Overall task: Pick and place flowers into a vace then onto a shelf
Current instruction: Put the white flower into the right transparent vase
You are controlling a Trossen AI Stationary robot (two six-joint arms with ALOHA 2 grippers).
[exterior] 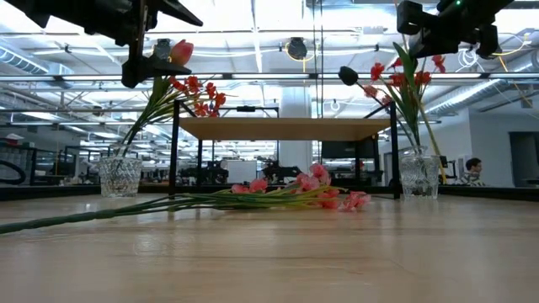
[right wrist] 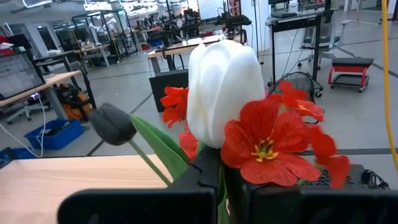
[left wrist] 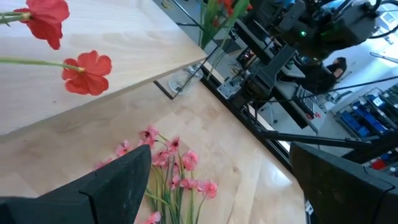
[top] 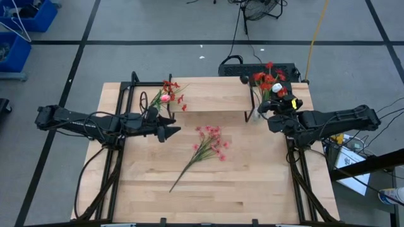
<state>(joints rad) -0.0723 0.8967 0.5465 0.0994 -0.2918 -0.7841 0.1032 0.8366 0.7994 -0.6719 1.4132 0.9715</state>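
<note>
Because the right end effector (top: 276, 103) is clamped on the white tulip (right wrist: 221, 93) above the right vase (exterior: 418, 175), a skewed lowering could tip it, while the left end effector (top: 173, 131) hovers spread apart over the bench (top: 265, 183).

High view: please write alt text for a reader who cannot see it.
Right gripper, shut on a white tulip, hovers at the right vase. Left gripper waits open beside a pink spray lying on the table.

Pale smooth wood shelf (top: 208, 94) on black, seemingly metal legs; cut-glass vases (exterior: 120, 177).
</note>
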